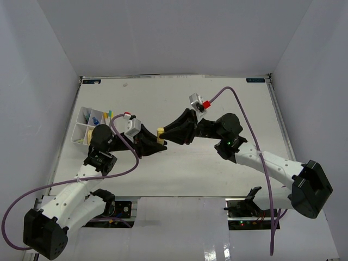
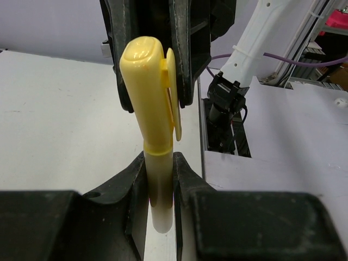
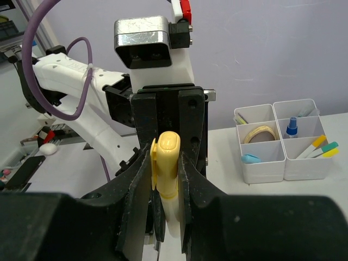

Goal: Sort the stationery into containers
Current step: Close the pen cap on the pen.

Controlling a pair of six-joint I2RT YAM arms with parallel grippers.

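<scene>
Highlighter (image 1: 160,136), the yellow one, was up in the air over the middle of the table (image 1: 190,98), a bit toward its left edge, w/ both arms on it at once. Long axis was roughly upright, cap on top. Your left gripper (image 2: 160,175) was clamped on the pale barrel low down. The right gripper (image 3: 166,174) was clamped higher up around the cap, coming in from the opposite side. The tray (image 3: 263,171) sat by the table's left edge, so it lay on the left arm's side of the pen, and the left arm was clearly nearer. Imo the right needed to let go so the left could carry it over to the compartment w/ the other markers (image 3: 321,148).
</scene>
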